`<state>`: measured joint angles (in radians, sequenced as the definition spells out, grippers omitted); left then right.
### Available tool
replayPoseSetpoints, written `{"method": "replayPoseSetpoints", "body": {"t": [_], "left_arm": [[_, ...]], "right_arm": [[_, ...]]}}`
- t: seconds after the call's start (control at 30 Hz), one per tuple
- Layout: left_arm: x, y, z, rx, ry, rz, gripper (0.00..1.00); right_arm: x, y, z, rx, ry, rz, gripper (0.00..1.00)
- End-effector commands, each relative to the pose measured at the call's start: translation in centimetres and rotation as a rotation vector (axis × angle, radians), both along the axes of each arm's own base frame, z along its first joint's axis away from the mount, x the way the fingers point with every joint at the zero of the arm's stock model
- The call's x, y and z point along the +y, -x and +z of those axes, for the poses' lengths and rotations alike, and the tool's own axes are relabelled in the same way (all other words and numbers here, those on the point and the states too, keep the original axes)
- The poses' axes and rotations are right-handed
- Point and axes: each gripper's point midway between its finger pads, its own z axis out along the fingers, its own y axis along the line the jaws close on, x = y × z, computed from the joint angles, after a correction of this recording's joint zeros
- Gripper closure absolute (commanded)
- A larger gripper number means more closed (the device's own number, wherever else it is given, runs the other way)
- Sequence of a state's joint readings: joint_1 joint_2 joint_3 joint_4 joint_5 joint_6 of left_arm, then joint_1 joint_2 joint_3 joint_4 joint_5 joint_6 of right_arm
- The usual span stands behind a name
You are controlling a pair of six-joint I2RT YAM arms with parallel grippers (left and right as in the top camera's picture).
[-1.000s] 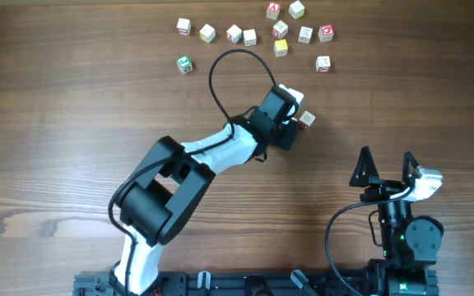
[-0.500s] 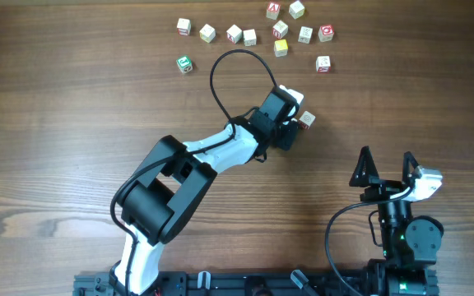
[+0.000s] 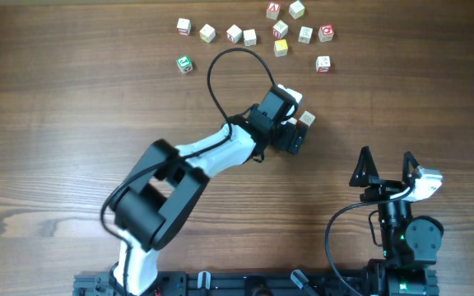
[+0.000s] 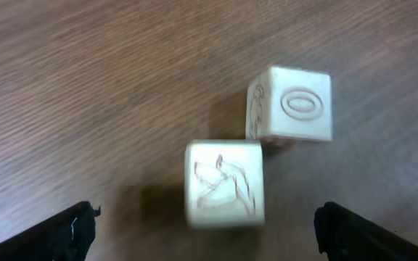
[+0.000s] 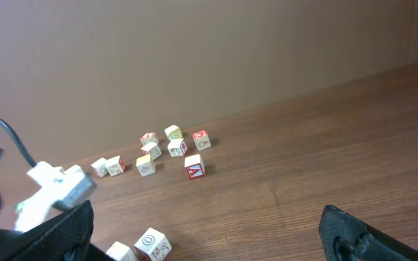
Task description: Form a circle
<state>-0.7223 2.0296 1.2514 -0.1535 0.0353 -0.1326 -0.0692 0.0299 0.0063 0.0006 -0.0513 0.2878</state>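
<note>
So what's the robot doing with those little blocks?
It is making a circle out of little wooden cubes. The left gripper is out over the middle of the table, open, with two cubes in front of it: a near cube and a far cube, close together, neither one held. The other loose cubes lie scattered along the far side. The right gripper sits open near its base, touching nothing. The circle is barely started.

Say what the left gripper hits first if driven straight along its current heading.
Likely the small pale wooden cube with a brown line drawing, centred between the fingers of the open left gripper; the oval-marked pale wooden cube sits behind it. Depth is unclear.
</note>
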Motion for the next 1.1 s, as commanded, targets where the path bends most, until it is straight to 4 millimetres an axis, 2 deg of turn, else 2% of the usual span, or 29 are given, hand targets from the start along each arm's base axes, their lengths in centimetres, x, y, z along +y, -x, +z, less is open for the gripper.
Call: {"method": "replayPoseSetpoints", "body": {"t": [0.0,0.1,0.23,0.27,0.37,0.5,0.63,0.7,0.77,0.9,1.07], "left_arm": [[2.1,-1.6,9.4,-0.166,0.054,0.086,0.0],[4.7,-2.8,15.1,-0.291,0.075,0.179,0.0],[8.6,-4.1,21.0,-0.422,0.111,0.298,0.0],[9.4,-4.3,22.0,-0.441,0.124,0.318,0.0],[11.5,-4.9,24.0,-0.479,0.148,0.365,0.0],[13.8,-5.4,25.2,-0.495,0.155,0.417,0.0],[14.7,-5.5,25.1,-0.464,0.194,0.481,0.0],[14.8,-5.6,25.3,-0.455,0.222,0.504,0.0],[14.8,-5.6,25.4,-0.451,0.242,0.519,0.0],[14.8,-5.5,25.3,-0.449,0.237,0.518,0.0],[15.6,-5.5,25.9,-0.475,0.221,0.55,0.0]], "right_arm": [[-0.2,0.0,0.0,-0.001,-0.003,-0.01,0.0],[-0.2,0.0,0.0,-0.001,-0.003,-0.009,0.0],[-0.2,0.0,0.0,-0.001,0.001,-0.011,0.0],[-0.7,0.0,0.1,-0.006,0.008,-0.036,0.0],[-3.8,0.5,1.5,-0.058,0.027,-0.222,0.0],[-5.0,0.8,0.7,-0.025,0.029,-0.295,0.0],[-5.6,1.0,0.8,-0.03,0.025,-0.329,0.0],[-5.4,1.0,1.5,-0.077,-0.077,-0.319,0.0],[-4.5,0.7,2.3,-0.123,-0.188,-0.256,0.0],[-2.6,0.4,4.6,-0.201,-0.174,-0.137,0.0],[-2.1,-1.1,8.3,-0.18,-0.057,-0.114,0.01]]}}
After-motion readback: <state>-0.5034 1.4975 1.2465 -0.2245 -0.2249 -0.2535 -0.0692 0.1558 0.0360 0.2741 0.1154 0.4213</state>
